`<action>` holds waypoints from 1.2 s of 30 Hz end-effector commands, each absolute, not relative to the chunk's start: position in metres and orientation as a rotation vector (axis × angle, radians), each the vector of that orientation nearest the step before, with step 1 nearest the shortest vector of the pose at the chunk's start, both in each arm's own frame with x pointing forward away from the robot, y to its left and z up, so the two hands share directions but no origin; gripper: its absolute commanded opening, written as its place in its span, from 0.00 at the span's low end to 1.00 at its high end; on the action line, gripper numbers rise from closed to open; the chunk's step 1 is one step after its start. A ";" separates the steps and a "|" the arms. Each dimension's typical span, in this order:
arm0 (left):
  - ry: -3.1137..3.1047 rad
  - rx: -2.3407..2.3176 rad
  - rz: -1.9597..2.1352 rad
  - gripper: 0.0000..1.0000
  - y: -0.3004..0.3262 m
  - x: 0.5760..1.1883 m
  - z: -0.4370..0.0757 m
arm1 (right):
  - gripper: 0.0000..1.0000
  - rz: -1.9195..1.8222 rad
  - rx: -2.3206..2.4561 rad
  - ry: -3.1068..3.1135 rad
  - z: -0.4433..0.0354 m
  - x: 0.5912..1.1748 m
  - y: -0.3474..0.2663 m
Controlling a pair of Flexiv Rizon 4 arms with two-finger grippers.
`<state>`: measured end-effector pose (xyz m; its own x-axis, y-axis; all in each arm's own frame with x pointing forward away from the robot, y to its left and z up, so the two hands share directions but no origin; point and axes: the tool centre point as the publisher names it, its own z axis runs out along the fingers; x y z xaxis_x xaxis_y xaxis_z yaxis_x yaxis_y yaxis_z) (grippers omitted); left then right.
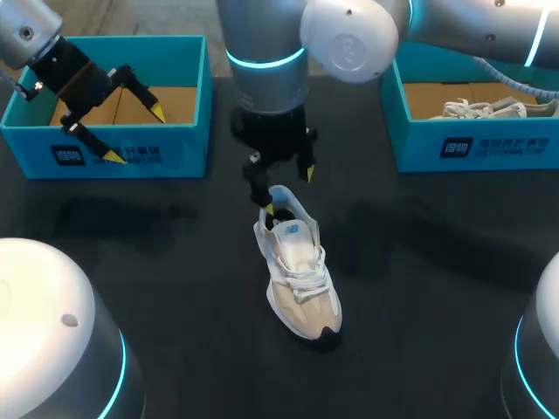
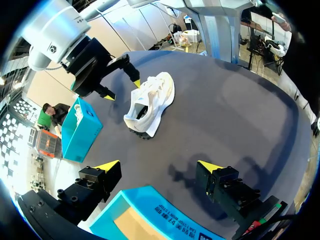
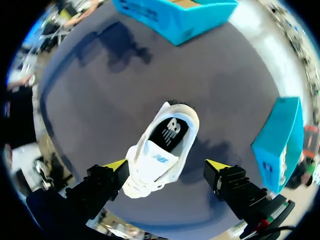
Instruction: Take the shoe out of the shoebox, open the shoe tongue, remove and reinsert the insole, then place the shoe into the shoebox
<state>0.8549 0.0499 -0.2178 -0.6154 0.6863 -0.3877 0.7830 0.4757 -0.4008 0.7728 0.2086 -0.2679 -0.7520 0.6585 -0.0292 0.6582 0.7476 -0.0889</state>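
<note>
A white and beige sneaker [image 1: 299,272] lies upright on the dark table near its middle, toe toward the front edge. My right gripper [image 1: 289,192] hangs open just above its heel. In the right wrist view the sneaker [image 3: 150,170] sits below and between the spread fingers [image 3: 116,165], apart from both. The dark insole [image 3: 170,131] shows inside the shoe opening. My left gripper [image 1: 135,133] is open and empty over the left teal shoebox [image 1: 105,148], whose edge [image 2: 150,215] lies under it. In the left wrist view the sneaker [image 2: 150,102] lies far ahead, beside my right gripper [image 2: 122,89].
A second teal shoebox [image 1: 472,144] stands at the back right with another white shoe [image 1: 489,109] inside. Both boxes line the table's far side. Bare dark tabletop [image 1: 175,262] surrounds the sneaker.
</note>
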 end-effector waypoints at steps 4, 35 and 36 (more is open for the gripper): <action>2.548 1.284 -0.827 1.00 0.050 0.856 -0.218 | 1.00 0.159 -0.755 -3.077 -0.267 0.779 0.215; 2.548 1.284 -0.827 1.00 0.050 0.856 -0.218 | 1.00 0.159 0.143 -3.231 -0.310 0.847 0.225; 2.548 1.284 -0.827 1.00 0.050 0.856 -0.218 | 1.00 0.160 0.158 -3.231 -0.314 0.849 0.224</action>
